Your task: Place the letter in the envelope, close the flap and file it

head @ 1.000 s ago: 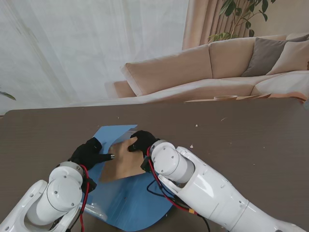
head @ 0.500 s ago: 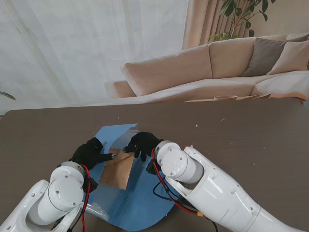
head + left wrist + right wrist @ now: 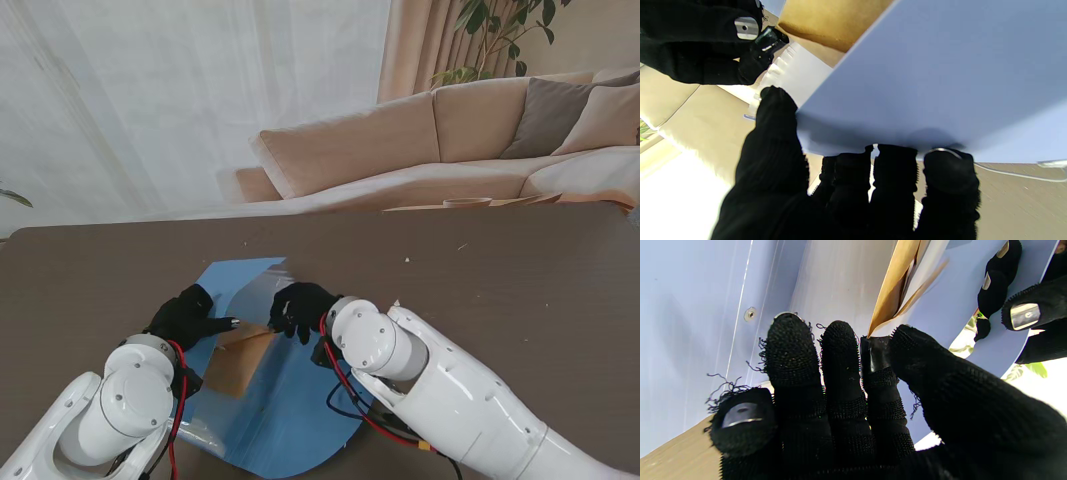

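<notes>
The brown envelope (image 3: 240, 358) lies on the blue folder (image 3: 290, 420); the right hand (image 3: 300, 308) pinches the envelope's far corner, and the left hand (image 3: 185, 316) grips the folder's left cover beside it

The envelope (image 3: 240, 358) is brown kraft paper and lies inside the open blue folder (image 3: 290, 420) on the counter. Its farther edge is lifted off the folder and its mouth stands open, as the right wrist view shows (image 3: 893, 290). A pale sheet, maybe the letter (image 3: 923, 270), shows between the brown layers. The folder's farther leaf (image 3: 235, 275) curls up from the counter.
</notes>
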You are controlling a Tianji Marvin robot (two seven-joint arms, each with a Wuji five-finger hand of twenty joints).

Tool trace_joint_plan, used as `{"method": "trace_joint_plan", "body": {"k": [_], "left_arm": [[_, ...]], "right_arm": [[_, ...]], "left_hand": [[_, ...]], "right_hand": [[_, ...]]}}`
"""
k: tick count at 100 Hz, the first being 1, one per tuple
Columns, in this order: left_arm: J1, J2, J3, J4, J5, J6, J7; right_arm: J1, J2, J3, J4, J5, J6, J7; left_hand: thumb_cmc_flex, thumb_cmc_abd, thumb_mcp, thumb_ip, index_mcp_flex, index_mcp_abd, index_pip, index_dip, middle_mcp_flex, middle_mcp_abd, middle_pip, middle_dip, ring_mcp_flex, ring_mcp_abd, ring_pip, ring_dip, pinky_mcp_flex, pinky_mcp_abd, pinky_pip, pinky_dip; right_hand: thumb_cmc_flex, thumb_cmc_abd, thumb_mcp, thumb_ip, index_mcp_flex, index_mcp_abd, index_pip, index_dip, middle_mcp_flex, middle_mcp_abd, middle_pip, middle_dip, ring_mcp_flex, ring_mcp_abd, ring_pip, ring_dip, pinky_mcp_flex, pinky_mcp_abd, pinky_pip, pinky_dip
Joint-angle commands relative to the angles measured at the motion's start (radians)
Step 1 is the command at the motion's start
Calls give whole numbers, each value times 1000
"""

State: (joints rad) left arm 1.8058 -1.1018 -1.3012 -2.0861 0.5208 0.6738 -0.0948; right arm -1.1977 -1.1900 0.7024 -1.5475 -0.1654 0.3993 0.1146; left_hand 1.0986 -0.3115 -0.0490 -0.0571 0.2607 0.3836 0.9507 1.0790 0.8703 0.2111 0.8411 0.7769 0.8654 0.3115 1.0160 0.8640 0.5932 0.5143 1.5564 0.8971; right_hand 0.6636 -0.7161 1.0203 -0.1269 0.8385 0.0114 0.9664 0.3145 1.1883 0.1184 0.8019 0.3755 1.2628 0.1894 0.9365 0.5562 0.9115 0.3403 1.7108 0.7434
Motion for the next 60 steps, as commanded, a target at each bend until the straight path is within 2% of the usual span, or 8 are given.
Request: {"method": "trace_joint_plan", "body": {"k": [1, 9, 22, 32, 46, 60], "left_arm": [[1, -5, 0, -12, 2, -6, -17], [2, -5, -2, -11, 4, -7, -19], [4, -4, -5, -10, 7, -10, -19], [5, -4, -7, -10, 9, -12, -19], [5, -4, -9, -10, 6, -13, -21], [3, -4, -8, -12, 3, -12, -23]], "right_arm": [[-18, -5, 3, -18, -16, -6, 4], [-41, 0, 13, -42, -51, -10, -11], [-88, 22, 28, -94, -151, -22, -18], [-127, 41, 38, -130, -222, -56, -14], [-161, 66, 40, -168, -271, -109, 25], [-157, 80, 15, -169, -293, -137, 60]], "left_hand": [[192, 174, 117, 22, -58, -123, 92, 51, 84, -78, 101, 3, 15, 46, 35, 15, 0, 23, -11, 23], [192, 175, 117, 22, -58, -122, 92, 51, 84, -78, 101, 3, 13, 45, 35, 15, 0, 23, -11, 23], [192, 175, 117, 21, -58, -123, 92, 51, 83, -78, 101, 3, 13, 46, 35, 15, -1, 23, -12, 24], [192, 175, 117, 22, -58, -123, 92, 51, 83, -78, 101, 3, 13, 44, 34, 15, -2, 23, -13, 24], [192, 174, 118, 22, -58, -123, 92, 51, 83, -76, 100, 2, 13, 46, 34, 15, -2, 23, -14, 25], [192, 174, 118, 22, -58, -123, 92, 51, 83, -77, 100, 2, 12, 46, 34, 15, -4, 24, -15, 25]], "right_hand": [[-17, 18, 2, -15, 15, -49, 11, -18, 26, -9, -21, -15, 34, -17, -14, -19, 9, -18, 59, -9], [-62, 40, -30, -13, 4, -45, -5, -38, 7, -2, -26, -4, 20, -7, -18, -16, -14, -7, 56, -3], [-80, 55, -52, -5, -5, -28, -7, -41, -5, -2, -15, 17, 11, -4, -6, -6, -21, -11, 59, 6], [-71, 61, -59, -1, 0, -62, 2, -25, -15, -13, -7, 33, -15, -3, -4, -1, -54, -15, 52, 13], [-49, 73, -66, 6, 23, -105, -5, -33, -34, -27, -30, 36, -75, 1, -18, 1, -134, -8, 27, 33], [-35, 86, -68, 15, 45, -93, -26, -94, -48, -25, -69, 28, -114, 5, -35, 1, -182, -4, -3, 59]]}}
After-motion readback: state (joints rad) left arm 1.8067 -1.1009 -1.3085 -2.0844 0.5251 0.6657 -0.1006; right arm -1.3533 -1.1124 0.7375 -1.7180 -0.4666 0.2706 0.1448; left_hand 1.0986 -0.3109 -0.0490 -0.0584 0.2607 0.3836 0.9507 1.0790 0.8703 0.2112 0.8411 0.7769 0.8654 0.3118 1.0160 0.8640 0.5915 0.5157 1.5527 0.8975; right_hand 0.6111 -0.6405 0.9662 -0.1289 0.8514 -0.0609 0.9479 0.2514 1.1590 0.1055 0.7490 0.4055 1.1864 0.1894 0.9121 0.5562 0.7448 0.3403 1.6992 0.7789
